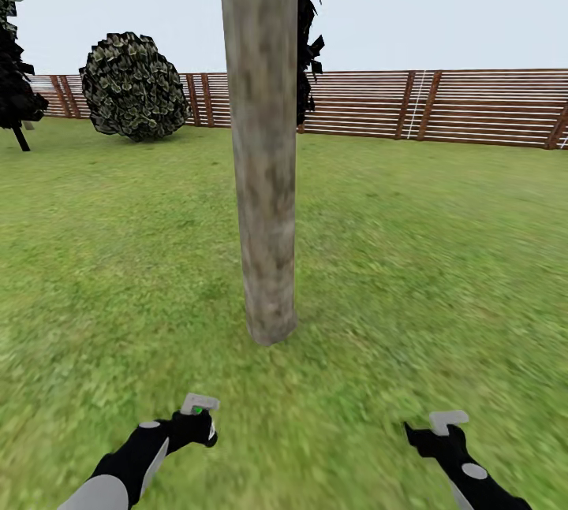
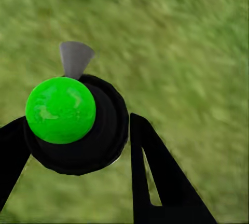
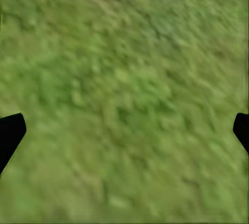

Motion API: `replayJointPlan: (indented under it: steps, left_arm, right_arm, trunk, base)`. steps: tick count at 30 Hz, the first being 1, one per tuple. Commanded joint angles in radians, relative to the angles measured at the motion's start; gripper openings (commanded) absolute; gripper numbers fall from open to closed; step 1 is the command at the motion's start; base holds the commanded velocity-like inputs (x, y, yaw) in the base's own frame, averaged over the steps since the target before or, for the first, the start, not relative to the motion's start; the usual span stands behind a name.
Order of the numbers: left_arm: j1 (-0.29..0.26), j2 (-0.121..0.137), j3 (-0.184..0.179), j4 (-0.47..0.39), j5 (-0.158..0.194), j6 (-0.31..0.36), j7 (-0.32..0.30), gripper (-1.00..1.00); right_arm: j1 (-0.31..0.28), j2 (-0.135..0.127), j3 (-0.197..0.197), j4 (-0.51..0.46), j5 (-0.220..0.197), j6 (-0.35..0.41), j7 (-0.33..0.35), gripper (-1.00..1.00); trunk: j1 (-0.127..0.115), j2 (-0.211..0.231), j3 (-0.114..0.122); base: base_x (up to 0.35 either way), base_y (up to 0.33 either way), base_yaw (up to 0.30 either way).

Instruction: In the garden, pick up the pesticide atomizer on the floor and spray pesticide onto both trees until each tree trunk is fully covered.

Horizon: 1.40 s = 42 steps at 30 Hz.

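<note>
Trunk (image 1: 264, 139) at frame centre, upright on grass (image 1: 426, 258); left gripper (image 2: 78, 130) fingers clamp the atomizer (image 2: 70, 117), lower left; right gripper (image 3: 124, 130) fingers spread wide, empty, lower right.

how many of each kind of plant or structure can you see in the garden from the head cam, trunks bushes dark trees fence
Thick trunk: 1
Round bush: 1
Dark trees: 2, one at the left edge, one behind the trunk
Fence: 1
Total: 5
</note>
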Motion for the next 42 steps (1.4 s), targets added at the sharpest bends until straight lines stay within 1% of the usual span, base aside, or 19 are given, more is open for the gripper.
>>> replayJointPlan:
  steps: [1,2,3,5,6,8,15,18,20,22,23,37,42]
  left_arm:
    - [0.002,0.0,0.001,-0.002,0.002,-0.003,0.022,-1.0]
    - [0.003,-0.001,0.003,-0.004,0.004,-0.005,0.052,-1.0]
    - [0.003,-0.002,0.007,-0.004,0.007,-0.007,0.101,-1.0]
    - [0.003,-0.004,0.006,-0.007,0.01,-0.007,0.143,-1.0]
    - [-0.002,-0.014,0.005,-0.02,0.011,-0.006,0.176,-1.0]
    - [-0.005,-0.024,0.005,-0.04,0.012,-0.005,0.191,-1.0]
    - [-0.004,-0.036,0.004,-0.062,0.009,0.001,0.206,-1.0]
    - [-0.004,-0.051,0.003,-0.067,0.006,0.003,0.221,-1.0]
    - [-0.003,-0.055,0.003,-0.062,0.006,0.002,0.228,-1.0]
    - [-0.002,-0.06,0.003,-0.058,0.006,0.001,0.231,-1.0]
    - [0.0,-0.063,0.0,-0.058,0.003,0.008,0.23,-1.0]
    - [0.0,-0.063,0.001,-0.057,0.003,0.008,0.23,-1.0]
    - [0.0,-0.063,-0.001,-0.056,0.002,0.01,0.23,-1.0]
  right_arm:
    - [0.003,-0.001,-0.001,0.007,-0.002,-0.018,0.001,1.0]
    - [0.005,-0.002,-0.001,0.018,-0.004,-0.029,0.001,1.0]
    - [0.007,-0.003,-0.002,0.039,-0.005,-0.038,0.002,1.0]
    - [0.008,-0.004,-0.002,0.056,-0.005,-0.044,0.002,1.0]
    - [0.008,-0.005,-0.002,0.069,-0.006,-0.047,0.002,1.0]
    - [0.009,-0.006,-0.002,0.074,-0.006,-0.048,0.002,1.0]
    - [0.009,-0.008,-0.002,0.078,-0.006,-0.05,0.001,1.0]
    - [0.011,-0.008,-0.002,0.078,-0.006,-0.054,0.001,1.0]
    - [0.019,-0.009,-0.002,0.078,-0.006,-0.076,0.001,1.0]
    - [0.045,-0.008,-0.002,0.078,-0.007,-0.144,0.001,1.0]
    - [0.084,-0.001,-0.002,0.078,-0.007,-0.306,-0.002,1.0]
    - [0.084,-0.001,-0.002,0.077,-0.007,-0.306,-0.002,1.0]
    - [0.084,-0.001,-0.002,0.077,-0.007,-0.306,-0.002,1.0]
  trunk:
    - [0.0,0.0,0.0]
    - [0.0,0.0,0.0]
    - [0.0,0.0,0.0]
    - [0.0,0.0,0.0]
    - [0.0,0.0,0.0]
    - [0.0,0.0,0.0]
    - [0.0,0.0,0.0]
    - [0.0,0.0,0.0]
    - [0.0,0.0,0.0]
    - [0.0,0.0,0.0]
    - [0.0,0.0,0.0]
    - [0.0,0.0,0.0]
    - [0.0,0.0,0.003]
  base:
    - [0.0,0.0,0.0]
    - [0.0,0.0,0.0]
    - [0.0,0.0,0.0]
    - [0.009,0.0,0.0]
    - [0.126,0.0,0.0]
    - [0.204,0.0,0.0]
    - [0.308,0.0,0.0]
    - [0.311,0.0,0.0]
    - [0.33,0.0,0.0]
    - [0.334,0.0,0.0]
    - [0.0,0.0,0.0]
    - [0.0,0.0,-0.004]
    - [0.0,0.0,-0.206]
